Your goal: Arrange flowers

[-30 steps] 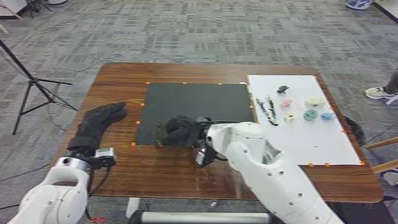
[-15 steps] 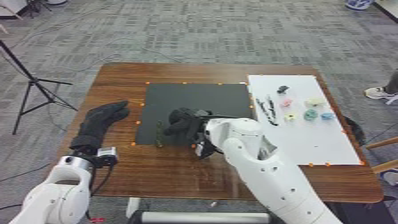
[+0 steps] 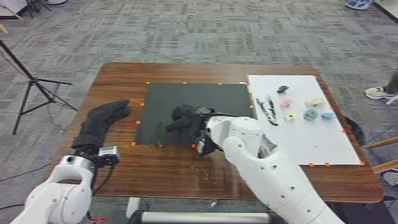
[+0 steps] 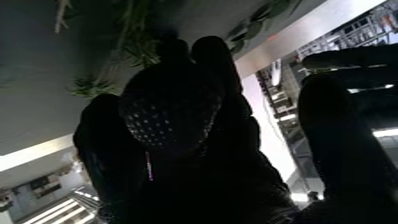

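Observation:
In the head view, my right hand (image 3: 184, 119) is over the lower part of the black mat (image 3: 200, 92), just right of a green stem (image 3: 161, 134) lying near the mat's lower left. My right hand (image 4: 173, 107) has fairly straight fingers in the right wrist view, with green foliage (image 4: 135, 49) beyond them and a leafy sprig (image 4: 259, 24) farther along. My left hand (image 3: 107, 113) is held open left of the mat. On the white sheet (image 3: 311, 142) lie dark stems (image 3: 272, 111), a pink flower (image 3: 287, 102), a cream flower (image 3: 314, 101), a yellow flower (image 3: 290, 116) and a teal flower (image 3: 310, 115).
A blue flower (image 3: 328, 116) and a small black item (image 3: 282, 89) also lie on the sheet. Orange markers dot the edges of mat and sheet on the brown table (image 3: 169, 172). A black tripod (image 3: 32, 80) stands on the floor at the left.
My right hand has moved slightly up and to the right, away from the green stem, and more of the stem shows on the mat. The left hand stays nearly still.

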Controlling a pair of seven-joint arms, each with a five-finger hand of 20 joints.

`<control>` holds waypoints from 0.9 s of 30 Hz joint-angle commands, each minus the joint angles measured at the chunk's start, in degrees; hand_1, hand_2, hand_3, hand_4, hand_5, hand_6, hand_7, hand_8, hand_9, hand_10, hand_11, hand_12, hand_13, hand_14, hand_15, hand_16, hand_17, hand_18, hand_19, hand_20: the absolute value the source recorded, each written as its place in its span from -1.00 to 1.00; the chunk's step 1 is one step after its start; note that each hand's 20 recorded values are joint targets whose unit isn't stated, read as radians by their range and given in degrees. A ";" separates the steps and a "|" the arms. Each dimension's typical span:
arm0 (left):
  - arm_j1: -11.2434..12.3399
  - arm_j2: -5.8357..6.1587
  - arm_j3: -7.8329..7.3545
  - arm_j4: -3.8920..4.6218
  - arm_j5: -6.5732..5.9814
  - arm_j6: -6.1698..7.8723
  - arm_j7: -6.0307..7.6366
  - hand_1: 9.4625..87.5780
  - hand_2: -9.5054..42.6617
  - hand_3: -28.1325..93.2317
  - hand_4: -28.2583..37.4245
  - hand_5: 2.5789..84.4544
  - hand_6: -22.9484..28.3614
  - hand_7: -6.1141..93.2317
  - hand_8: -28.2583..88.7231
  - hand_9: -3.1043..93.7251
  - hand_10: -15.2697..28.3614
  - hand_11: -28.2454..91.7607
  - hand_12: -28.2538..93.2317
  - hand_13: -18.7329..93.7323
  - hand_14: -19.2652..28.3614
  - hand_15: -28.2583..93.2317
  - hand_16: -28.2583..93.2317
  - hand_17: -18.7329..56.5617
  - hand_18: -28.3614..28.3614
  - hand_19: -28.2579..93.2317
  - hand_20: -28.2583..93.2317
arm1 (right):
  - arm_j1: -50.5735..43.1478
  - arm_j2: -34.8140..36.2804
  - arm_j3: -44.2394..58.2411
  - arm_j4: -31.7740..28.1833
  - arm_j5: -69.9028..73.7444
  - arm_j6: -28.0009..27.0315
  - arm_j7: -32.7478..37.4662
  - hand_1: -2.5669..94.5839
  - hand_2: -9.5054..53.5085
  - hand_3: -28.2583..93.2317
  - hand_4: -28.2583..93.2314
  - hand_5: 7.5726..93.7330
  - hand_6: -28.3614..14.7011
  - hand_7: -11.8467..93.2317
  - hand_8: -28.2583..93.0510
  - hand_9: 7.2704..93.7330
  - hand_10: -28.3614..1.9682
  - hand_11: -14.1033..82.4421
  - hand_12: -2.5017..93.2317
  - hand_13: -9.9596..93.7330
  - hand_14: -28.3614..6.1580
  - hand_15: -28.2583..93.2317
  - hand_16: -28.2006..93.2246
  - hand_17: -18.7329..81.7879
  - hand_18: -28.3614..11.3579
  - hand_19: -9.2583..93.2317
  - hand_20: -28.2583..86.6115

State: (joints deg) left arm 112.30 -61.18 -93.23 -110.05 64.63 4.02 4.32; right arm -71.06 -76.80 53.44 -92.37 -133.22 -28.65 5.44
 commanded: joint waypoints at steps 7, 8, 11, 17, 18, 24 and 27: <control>0.59 -0.57 -0.27 -0.38 0.05 -0.21 0.30 -0.71 -0.59 0.57 -0.94 0.07 0.07 -0.58 -0.65 0.05 0.36 -0.21 -0.35 -0.06 0.59 -0.24 -0.53 -0.50 0.49 -0.41 -0.29 | -5.86 7.12 6.61 -15.38 20.66 6.80 3.30 -0.63 -0.29 0.55 -0.68 0.04 -0.03 0.39 -0.81 0.34 -0.23 -0.53 -0.72 1.00 0.40 0.40 -0.08 0.61 -0.50 1.00 0.57; 0.76 -0.64 -0.46 -0.48 0.10 -0.22 0.21 -0.71 -0.59 0.57 -0.94 0.07 0.07 -0.58 -0.65 0.05 0.36 -0.21 -0.35 -0.06 0.59 -0.24 -0.53 -0.50 0.49 -0.41 -0.29 | -6.58 8.06 7.36 -16.06 19.23 7.30 3.41 -0.63 -0.29 0.55 -0.68 0.04 -0.03 0.39 -0.81 0.34 -0.23 -0.53 -0.72 1.00 0.40 0.40 -0.08 0.61 -0.50 1.00 0.57; 1.09 -0.66 -0.64 -0.65 0.15 -0.28 0.28 -0.71 -0.60 0.57 -0.94 0.07 0.07 -0.58 -0.65 0.05 0.36 -0.21 -0.35 -0.06 0.59 -0.24 -0.52 -0.50 0.49 -0.41 -0.29 | -8.81 10.27 9.95 -16.57 13.78 6.97 2.44 -0.63 -0.28 0.54 -0.68 0.05 -0.03 0.36 -0.81 0.35 -0.23 -0.53 -0.71 1.00 0.40 0.40 -0.08 0.61 -0.50 1.00 0.57; 1.15 -0.80 -0.49 -0.78 0.16 -0.33 0.13 -0.71 -0.59 0.57 -0.94 0.07 0.07 -0.58 -0.65 0.05 0.36 -0.21 -0.35 -0.06 0.59 -0.24 -0.52 -0.50 0.49 -0.41 -0.29 | -14.90 13.37 14.60 -16.24 10.72 7.57 3.61 -0.63 -0.28 0.53 -0.67 0.06 -0.03 0.33 -0.79 0.36 -0.24 -0.53 -0.71 1.00 0.40 0.40 -0.08 0.61 -0.50 1.00 0.58; 1.22 -0.84 -0.53 -0.82 0.15 -0.36 0.20 -0.71 -0.59 0.57 -0.94 0.07 0.07 -0.58 -0.65 0.05 0.36 -0.21 -0.35 -0.06 0.59 -0.24 -0.52 -0.50 0.49 -0.41 -0.29 | -16.02 14.14 15.32 -16.37 8.84 9.04 3.76 -0.63 -0.28 0.53 -0.67 0.06 -0.03 0.32 -0.79 0.36 -0.24 -0.53 -0.70 1.00 0.40 0.40 -0.08 0.61 -0.50 1.00 0.58; 2.41 -0.62 -1.38 -1.30 0.19 0.07 0.07 -0.71 -0.60 0.57 -0.94 0.07 0.07 -0.58 -0.65 0.05 0.36 -0.21 -0.35 -0.06 0.59 -0.24 -0.53 -0.50 0.49 -0.41 -0.29 | -23.29 18.80 22.46 -18.20 5.91 23.16 7.39 -0.53 -0.33 0.50 -0.69 0.12 0.02 0.01 -0.72 0.37 -0.21 -0.52 -0.68 0.97 0.35 0.33 -0.03 0.55 -0.54 1.00 0.53; 3.23 -0.55 -1.92 -1.56 0.15 0.10 -0.07 -0.71 -0.60 0.57 -0.94 0.07 0.07 -0.58 -0.65 0.05 0.36 -0.21 -0.35 -0.06 0.59 -0.24 -0.53 -0.50 0.48 -0.41 -0.29 | -25.85 20.79 26.42 -19.36 5.32 28.05 8.39 -0.49 -0.45 0.51 -0.69 0.13 0.04 -0.08 -0.69 0.43 -0.19 -0.50 -0.66 0.96 0.34 0.32 -0.03 0.53 -0.53 1.00 0.51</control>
State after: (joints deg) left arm 113.50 -61.49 -93.97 -110.75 64.67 4.04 4.42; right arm -89.90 -61.71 71.90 -110.08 -125.78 -12.90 10.62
